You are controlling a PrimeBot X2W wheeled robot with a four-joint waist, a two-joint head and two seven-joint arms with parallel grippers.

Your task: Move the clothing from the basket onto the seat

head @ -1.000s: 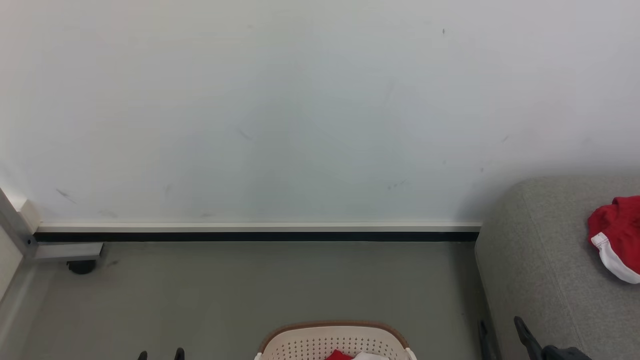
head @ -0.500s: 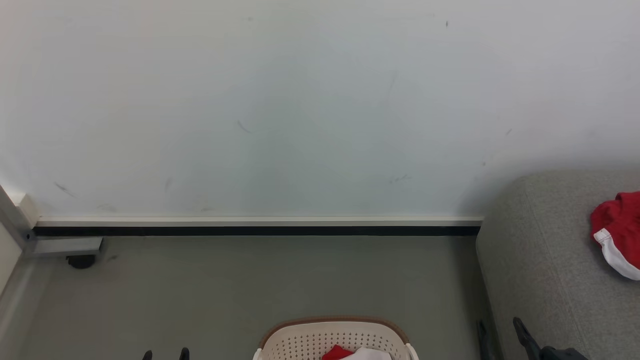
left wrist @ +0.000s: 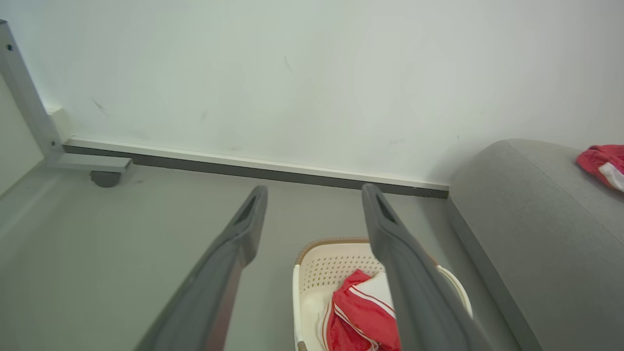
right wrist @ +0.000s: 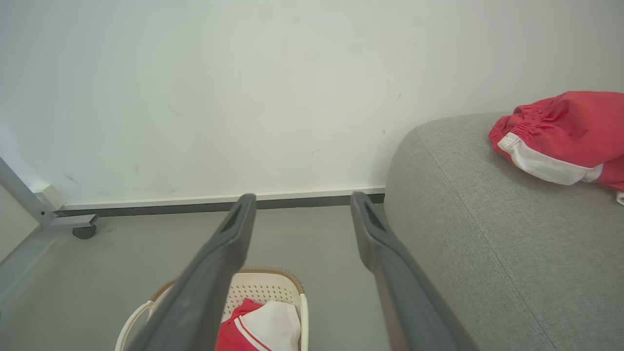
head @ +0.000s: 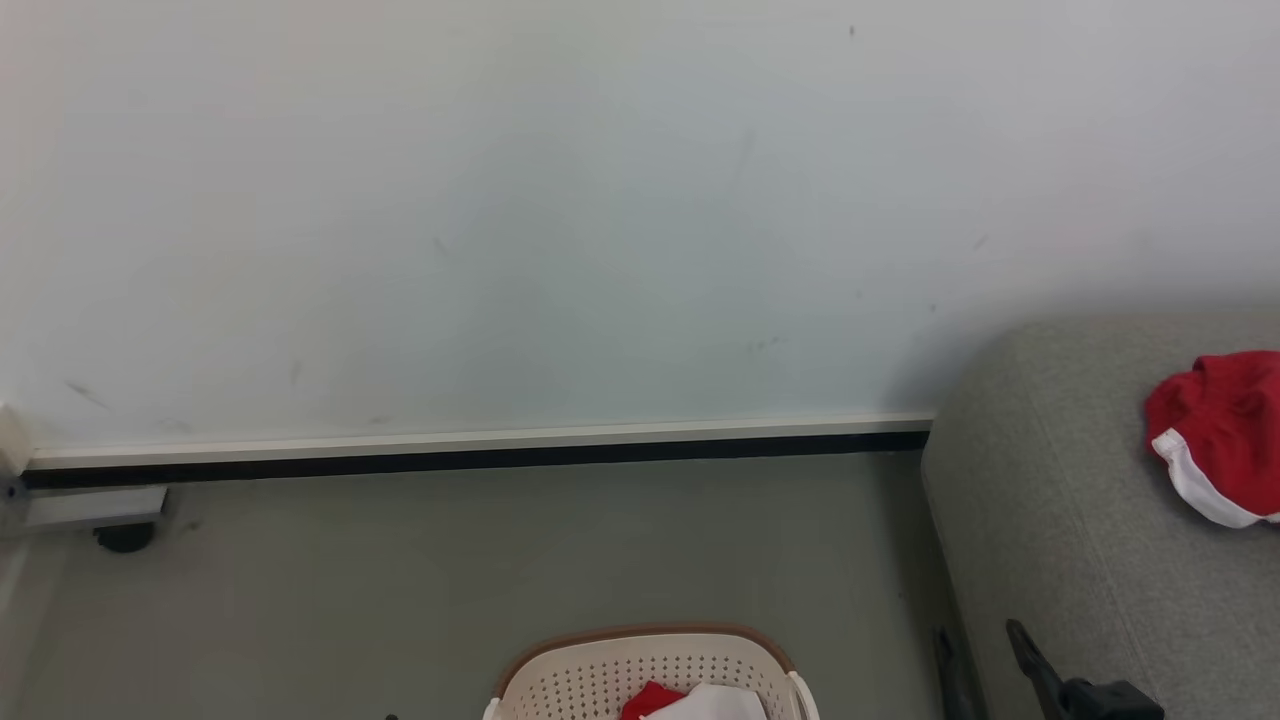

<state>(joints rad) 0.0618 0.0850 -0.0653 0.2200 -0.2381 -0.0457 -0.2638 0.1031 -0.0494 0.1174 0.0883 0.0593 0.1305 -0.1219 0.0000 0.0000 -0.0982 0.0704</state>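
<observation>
Clothing point(left wrist: 358, 312), probably soft and light, lies bunched in the basket point(left wrist: 317, 265); one piece point(right wrist: 560, 131) rests on the seat point(right wrist: 487, 243). My left gripper point(left wrist: 314, 191) and right gripper point(right wrist: 302, 199) stand spread, empty. I judge a raised fold the best pinch point.

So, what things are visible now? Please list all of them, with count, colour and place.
wall: one, pale, at back
floor: one, grey, below it
skirting: one, white over black, along the wall's foot
metal frame on castor: one, grey, far left
seat: one, grey, right side
basket: one, cream with brown rim, on the floor beside the seat
clothing heap: one, red and white, in the basket
garment: one, red with white band, on the seat
left gripper: one, dark, open and empty
right gripper: one, dark, open and empty
</observation>
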